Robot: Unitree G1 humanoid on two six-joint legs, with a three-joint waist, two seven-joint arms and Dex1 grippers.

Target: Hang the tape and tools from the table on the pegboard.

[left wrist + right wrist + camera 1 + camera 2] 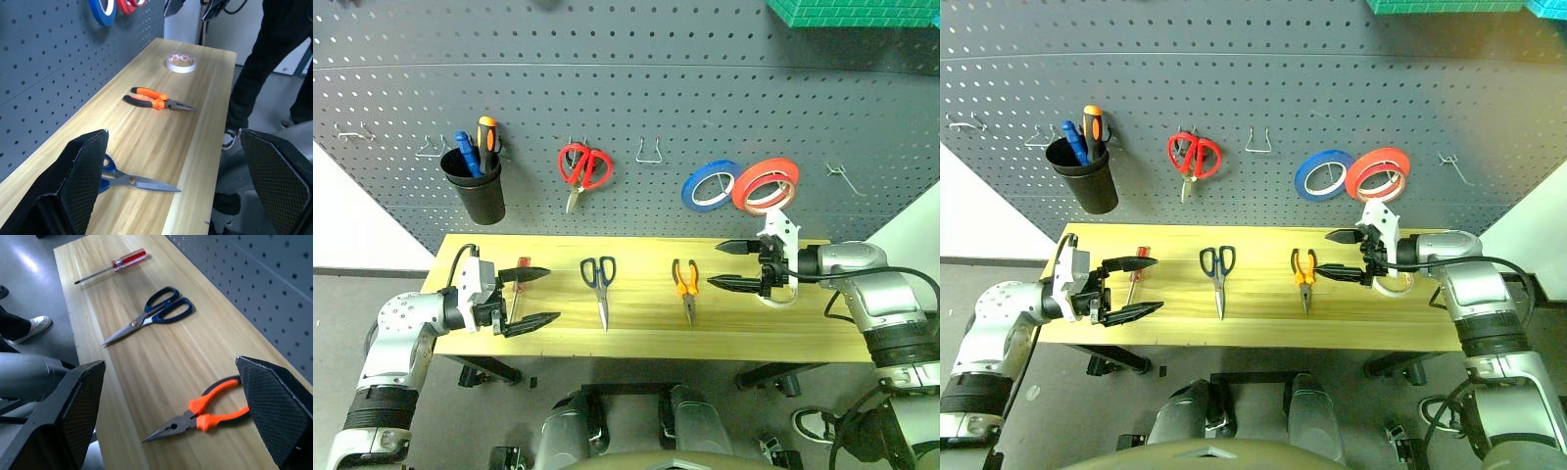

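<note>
I see both grippers wide open, holding nothing: left gripper (pixel 530 296) over the red-handled screwdriver (pixel 518 282), right gripper (pixel 731 264) just beside the whitish tape (pixel 181 63). Dark-handled scissors (pixel 600 284) and orange pliers (pixel 685 284) lie flat on the tabletop (pixel 636 333) below the pegboard (pixel 636 88).

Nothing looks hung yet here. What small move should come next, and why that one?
Probably lower the open right gripper onto the tape. It lies flat on the table under that gripper, while the dark scissors, pliers and red screwdriver lie further off. The left gripper, also open, hovers by the screwdriver.
</note>
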